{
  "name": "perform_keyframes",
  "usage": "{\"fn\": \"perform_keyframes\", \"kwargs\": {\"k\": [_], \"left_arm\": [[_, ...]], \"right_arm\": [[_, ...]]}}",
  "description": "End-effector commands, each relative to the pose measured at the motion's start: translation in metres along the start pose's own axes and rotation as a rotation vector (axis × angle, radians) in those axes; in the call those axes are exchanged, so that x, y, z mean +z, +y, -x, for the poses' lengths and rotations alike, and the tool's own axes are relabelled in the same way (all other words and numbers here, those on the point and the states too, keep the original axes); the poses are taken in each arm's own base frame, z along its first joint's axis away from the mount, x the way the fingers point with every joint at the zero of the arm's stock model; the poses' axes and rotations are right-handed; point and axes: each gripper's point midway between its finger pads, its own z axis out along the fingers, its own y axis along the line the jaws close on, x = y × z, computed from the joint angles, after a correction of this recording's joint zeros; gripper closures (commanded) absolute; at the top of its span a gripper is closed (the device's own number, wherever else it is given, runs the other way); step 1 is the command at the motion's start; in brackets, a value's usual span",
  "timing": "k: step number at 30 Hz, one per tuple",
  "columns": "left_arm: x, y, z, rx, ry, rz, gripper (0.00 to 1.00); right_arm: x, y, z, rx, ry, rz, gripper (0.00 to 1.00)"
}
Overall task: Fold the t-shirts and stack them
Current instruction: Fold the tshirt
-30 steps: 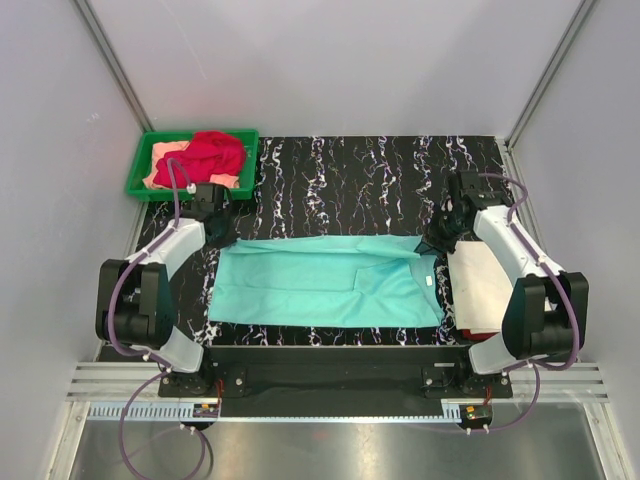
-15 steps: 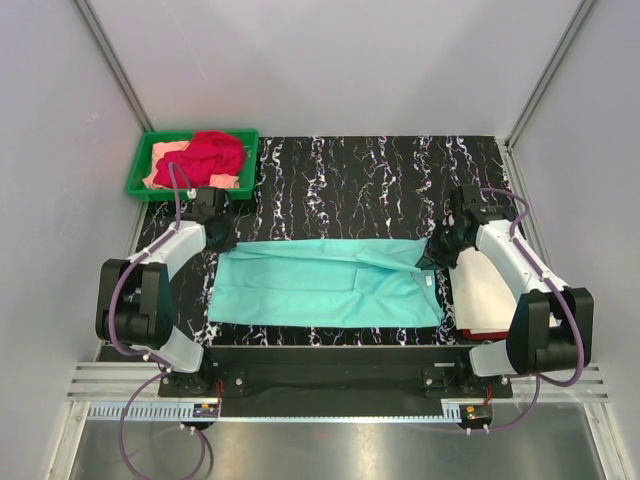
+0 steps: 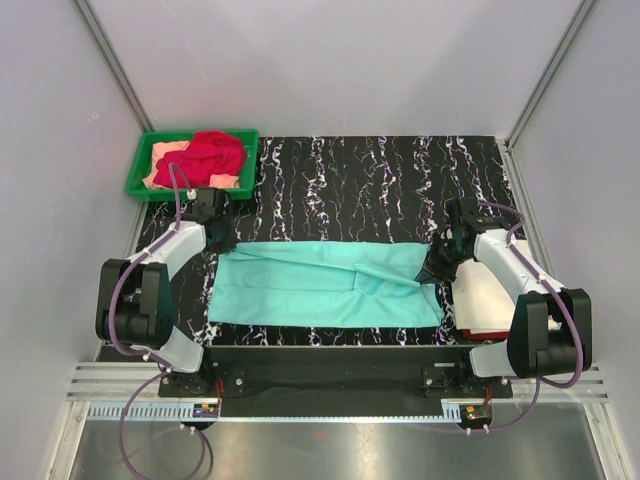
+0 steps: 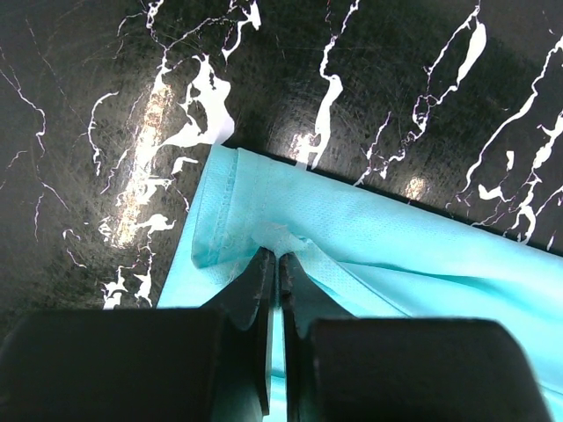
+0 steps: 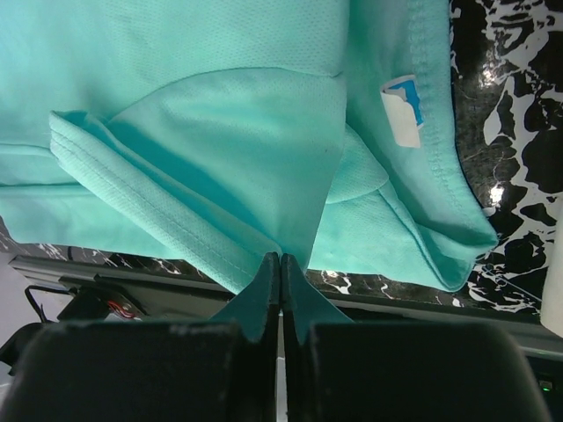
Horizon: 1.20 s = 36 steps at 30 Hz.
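1. Top external view: the mint-teal t-shirt (image 3: 320, 290) lies flat on the near half of the table (image 3: 380, 180), its long axis running left to right.
   - The left gripper (image 3: 222, 240) sits at the shirt's far-left corner. The right gripper (image 3: 436, 270) sits at its right end, a little nearer than the left one.
   - Each arm takes the end on its own side, so the cloth spans the gap between them.
   - A red t-shirt (image 3: 205, 155) and a peach t-shirt (image 3: 162, 152) are heaped in the green tray (image 3: 138, 165) at the far left.
   - A folded cream-white t-shirt (image 3: 485, 285) lies just right of the teal one.

2. Left wrist view: the left gripper (image 4: 275, 257) is pinched shut on a small pucker of teal cloth just inside the hemmed corner. The mint-teal t-shirt (image 4: 396, 264) runs off to the right of the fingers, with bare table (image 4: 352, 88) beyond.

3. Right wrist view: the right gripper (image 5: 280, 260) is closed tight on a doubled edge of the mint-teal t-shirt (image 5: 220, 132). The collar with its neck label (image 5: 403, 110) lies just beyond and to the right.

4. Judgement: a lengthwise fold is under way. The far edge must travel toward the near edge, and both ends must move together to keep it straight.
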Motion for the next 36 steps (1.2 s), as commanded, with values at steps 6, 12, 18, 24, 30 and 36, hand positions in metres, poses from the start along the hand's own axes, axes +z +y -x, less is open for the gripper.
{"fn": "perform_keyframes", "kwargs": {"k": [6,12,18,24,30,36], "left_arm": [[-0.018,0.017,-0.004,-0.079,-0.017,0.082,0.56],[-0.054,0.014,0.006,-0.121,-0.097,0.032,0.22],[-0.056,-0.023,0.008,-0.095,-0.033,-0.142,0.23],[-0.042,-0.041,-0.011,-0.118,0.131,-0.197,0.28],[-0.061,-0.011,-0.006,-0.178,0.041,-0.061,0.16],[-0.06,-0.003,-0.013,-0.259,0.066,-0.038,0.16]], "right_arm": [[0.003,-0.009,-0.012,-0.01,0.023,-0.018,1.0],[0.009,-0.01,-0.013,-0.002,0.062,-0.025,0.98],[0.005,-0.006,-0.013,-0.047,0.081,-0.011,0.89],[0.004,-0.003,-0.009,-0.059,0.076,-0.001,0.87],[0.005,-0.004,-0.012,-0.068,0.082,0.003,0.87],[0.006,-0.004,-0.013,-0.074,0.084,0.013,0.87]]}}
